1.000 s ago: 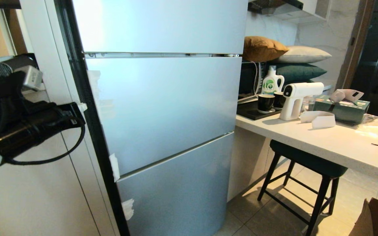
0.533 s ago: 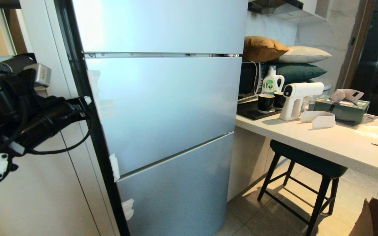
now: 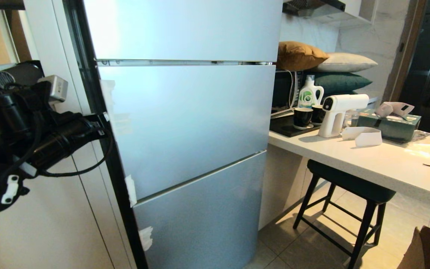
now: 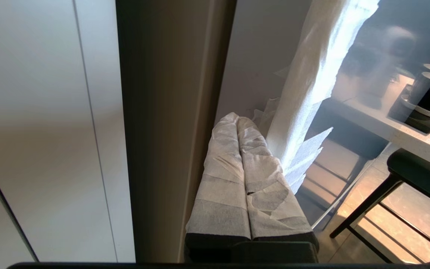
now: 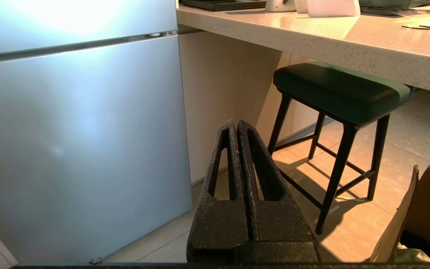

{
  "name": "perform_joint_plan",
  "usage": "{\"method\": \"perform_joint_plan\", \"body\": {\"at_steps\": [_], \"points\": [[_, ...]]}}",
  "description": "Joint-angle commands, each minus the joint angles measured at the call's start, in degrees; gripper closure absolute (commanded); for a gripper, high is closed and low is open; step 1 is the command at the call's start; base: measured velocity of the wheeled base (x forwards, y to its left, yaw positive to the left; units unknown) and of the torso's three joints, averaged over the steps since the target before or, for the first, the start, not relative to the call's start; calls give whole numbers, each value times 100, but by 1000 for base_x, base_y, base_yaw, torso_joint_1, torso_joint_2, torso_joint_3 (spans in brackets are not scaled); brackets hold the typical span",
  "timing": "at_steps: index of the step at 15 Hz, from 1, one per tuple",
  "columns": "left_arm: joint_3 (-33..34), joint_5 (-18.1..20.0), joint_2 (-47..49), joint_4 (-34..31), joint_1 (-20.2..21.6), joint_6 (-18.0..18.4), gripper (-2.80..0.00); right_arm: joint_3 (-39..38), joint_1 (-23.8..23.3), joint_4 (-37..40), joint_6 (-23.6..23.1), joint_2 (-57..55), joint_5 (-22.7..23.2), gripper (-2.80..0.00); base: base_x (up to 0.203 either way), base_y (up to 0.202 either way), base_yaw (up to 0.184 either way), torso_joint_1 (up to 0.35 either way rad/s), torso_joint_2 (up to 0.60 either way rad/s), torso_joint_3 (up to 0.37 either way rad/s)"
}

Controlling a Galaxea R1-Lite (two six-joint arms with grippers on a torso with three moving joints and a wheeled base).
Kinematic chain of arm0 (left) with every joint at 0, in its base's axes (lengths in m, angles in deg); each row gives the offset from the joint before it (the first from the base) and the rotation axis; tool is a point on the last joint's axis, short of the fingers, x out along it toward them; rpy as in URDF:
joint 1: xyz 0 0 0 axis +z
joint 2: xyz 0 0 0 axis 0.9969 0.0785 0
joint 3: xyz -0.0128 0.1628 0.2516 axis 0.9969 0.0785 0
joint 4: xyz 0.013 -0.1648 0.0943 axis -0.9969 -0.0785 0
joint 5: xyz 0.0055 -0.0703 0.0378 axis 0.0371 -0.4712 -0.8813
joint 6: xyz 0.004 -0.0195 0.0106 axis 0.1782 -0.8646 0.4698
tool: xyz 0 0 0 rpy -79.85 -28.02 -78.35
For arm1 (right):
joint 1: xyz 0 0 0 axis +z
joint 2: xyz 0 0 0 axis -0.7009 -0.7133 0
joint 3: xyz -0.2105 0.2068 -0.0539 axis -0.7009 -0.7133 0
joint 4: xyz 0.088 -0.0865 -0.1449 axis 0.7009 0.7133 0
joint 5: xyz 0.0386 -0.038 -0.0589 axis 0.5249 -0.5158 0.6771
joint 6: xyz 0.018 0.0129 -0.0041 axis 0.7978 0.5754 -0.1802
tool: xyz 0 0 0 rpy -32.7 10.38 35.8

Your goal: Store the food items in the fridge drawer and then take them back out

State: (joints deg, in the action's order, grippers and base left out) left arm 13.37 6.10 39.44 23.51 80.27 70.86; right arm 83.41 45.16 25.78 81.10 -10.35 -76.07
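1. The left gripper [image 4: 237, 121] has its two white-wrapped fingers [image 4: 222, 175] pressed flat together with no gap, and nothing is held between them. The tips sit at the left side edge of the fridge [image 3: 185, 123], just beside a strip of white paper [image 4: 312, 74] stuck along that edge; whether they touch the paper or the door edge cannot be told.
2. In the head view the left gripper [image 3: 101, 119] reaches level toward the dark seam between the fridge's middle door and the white cabinet panel [image 3: 50, 224].
3. The right gripper [image 5: 236, 129] is also fully closed, its black fingers [image 5: 220, 209] meeting tip to tip and holding nothing. It hangs low, in front of the fridge's lower door, with a black stool [image 5: 340, 93] near it under the countertop [image 5: 312, 33].
4. All three fridge doors are closed, so the fridge drawer and the food items are not visible in any view.
5. On the countertop [image 3: 368, 157] stand a white spray gun [image 3: 336, 112], two dark cups [image 3: 303, 117] and a green tissue box [image 3: 390, 125].
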Motion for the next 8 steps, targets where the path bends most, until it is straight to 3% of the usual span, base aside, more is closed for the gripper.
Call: {"method": "perform_joint_plan", "body": {"at_steps": [1, 8], "points": [[12, 222, 15, 5, -130, 10, 0, -1, 4, -3, 3, -9, -2, 0, 0, 0, 0, 0, 0, 0], [353, 970, -247, 5, -397, 163, 0, -1, 4, -3, 3, -7, -2, 0, 0, 0, 0, 0, 0, 0]]}}
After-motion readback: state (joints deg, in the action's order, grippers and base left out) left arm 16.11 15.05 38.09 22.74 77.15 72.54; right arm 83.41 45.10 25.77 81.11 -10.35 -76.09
